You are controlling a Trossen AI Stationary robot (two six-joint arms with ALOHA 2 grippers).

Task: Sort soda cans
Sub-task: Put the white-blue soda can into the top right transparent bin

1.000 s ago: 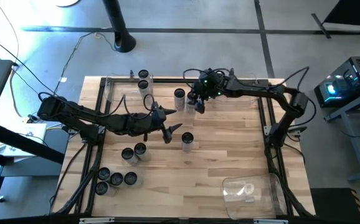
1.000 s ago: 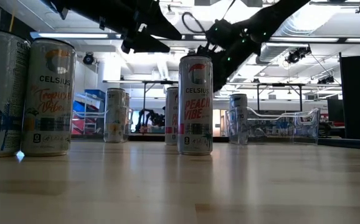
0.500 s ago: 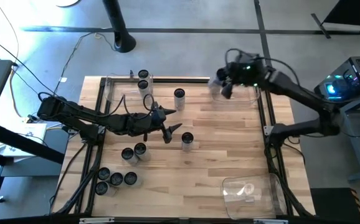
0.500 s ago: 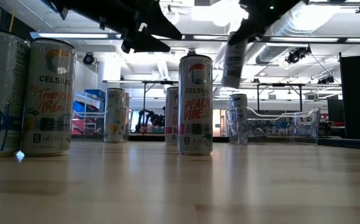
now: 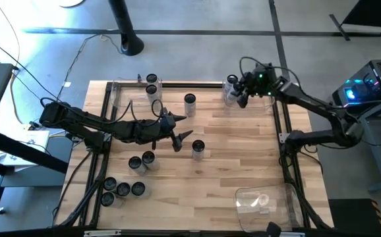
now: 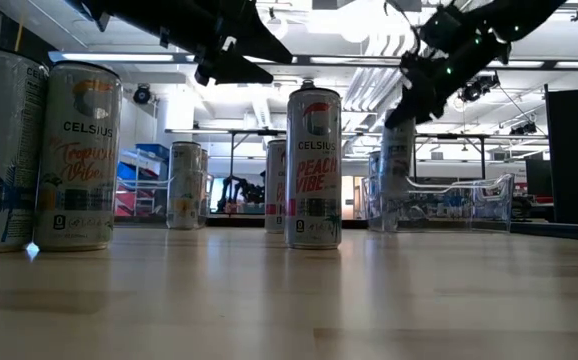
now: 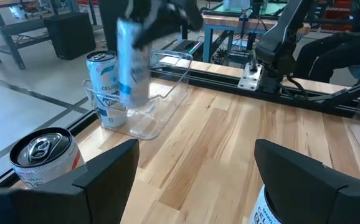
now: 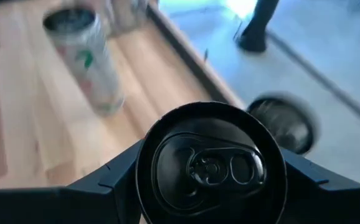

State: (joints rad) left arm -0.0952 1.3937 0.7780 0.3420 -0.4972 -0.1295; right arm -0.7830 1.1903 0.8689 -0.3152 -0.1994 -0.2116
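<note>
My right gripper (image 5: 238, 93) is shut on a soda can (image 8: 210, 165), which it holds in the air over the clear bin (image 5: 262, 103) at the table's far right. One can (image 7: 105, 87) stands inside that bin. My left gripper (image 5: 179, 139) hangs open over the middle of the table and touches nothing. It has a can (image 5: 198, 147) on its right and another (image 7: 43, 152) close by its fingers. A further can (image 5: 189, 100) stands on the far side. Several cans (image 5: 123, 189) stand on their bases in the near left corner. My right gripper pinches the can between its two fingers, just below the top rim (image 8: 144, 167), with one finger (image 8: 114, 182) on each side. The fingers slant down from the table's right. The can hangs below them, tilted and clear of the table, with its body (image 6: 399, 150) over the bin.
A second clear bin (image 5: 130, 96) at the far left holds two cans (image 5: 151, 84). A third bin (image 5: 264, 201) lies at the near right. Dark rails (image 5: 284, 141) run along the table's left and right sides. The wood in the middle right (image 5: 243, 151) is bare.
My right gripper has carried its can from the far middle of the table toward the right edge, until it was over the far right bin. It turned as it went, and the can stayed clear of the table. My left arm has kept still.
</note>
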